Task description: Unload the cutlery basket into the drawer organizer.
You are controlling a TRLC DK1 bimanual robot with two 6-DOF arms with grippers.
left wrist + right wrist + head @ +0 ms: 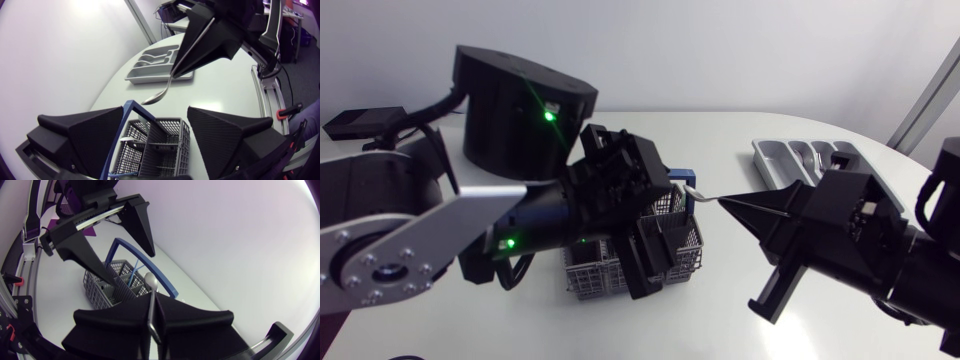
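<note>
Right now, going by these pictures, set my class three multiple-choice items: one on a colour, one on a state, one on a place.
1. The basket has a handle that is: A red, B blue, C green.
2. The left claw is: A open, B shut on the handle, C shut on a fork.
3. The spoon is: A in the basket, B in the left claw, C in the right claw.

Answers:
1 B, the bar arching over the grey basket is blue.
2 A, its fingers stand wide apart above the basket.
3 C, both fingers pinch the spoon's stem.
</note>
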